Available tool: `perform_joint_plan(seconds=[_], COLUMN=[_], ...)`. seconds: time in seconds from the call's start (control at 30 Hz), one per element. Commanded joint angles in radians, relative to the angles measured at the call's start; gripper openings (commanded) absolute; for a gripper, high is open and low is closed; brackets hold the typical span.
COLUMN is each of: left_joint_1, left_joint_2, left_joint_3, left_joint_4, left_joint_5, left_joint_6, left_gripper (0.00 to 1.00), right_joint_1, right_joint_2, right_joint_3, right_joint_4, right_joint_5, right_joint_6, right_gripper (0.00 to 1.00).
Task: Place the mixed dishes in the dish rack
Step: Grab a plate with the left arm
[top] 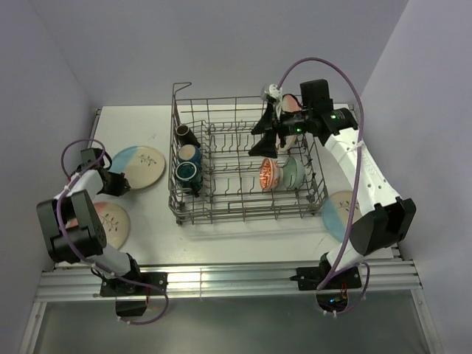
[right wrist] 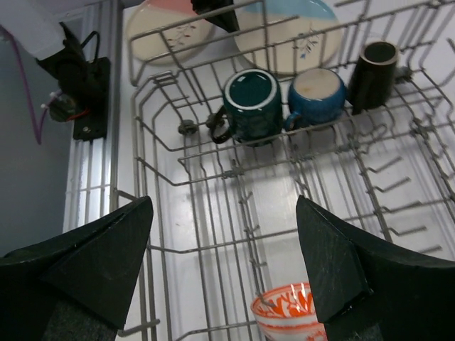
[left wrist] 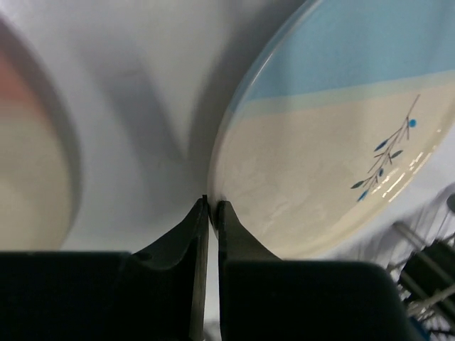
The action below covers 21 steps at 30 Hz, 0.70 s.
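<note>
White table (top: 140, 125) carries the part-loaded rack (top: 247, 218); left gripper (left wrist: 212, 207), all but closed, meets the rim of the blue plate (left wrist: 320, 177) lying beside the rack, seemingly pinching and lifting it already, while right gripper (right wrist: 224, 213) gapes above the rack.

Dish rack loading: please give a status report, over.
Left gripper shut, tips at blue plate rim. Right gripper open above dish rack, empty. Three mugs, two bowls inside. No obstacle seen.

No readable text, labels, brands or numbers in any view
</note>
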Motion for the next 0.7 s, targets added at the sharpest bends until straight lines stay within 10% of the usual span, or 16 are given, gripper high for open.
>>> perform_joint_plan(seconds=[0.0, 0.67], left_joint_1=[-0.007, 0.151], left_joint_2=[-0.135, -0.389], left_joint_3=[-0.055, -0.177], left_joint_4=[-0.021, -0.095], left_joint_5=[0.014, 0.107], left_joint_6=[0.071, 0.184], left_gripper=[0.0, 0.0], right_joint_1=[0.072, 0.645], right_joint_2=[-0.03, 0.092], right_joint_3=[-0.007, 0.143], right_joint_4=[-0.029, 0.15], right_joint_5=[-0.022, 0.364], right_joint_6=[-0.06, -0.375], right_gripper=[0.88, 0.89])
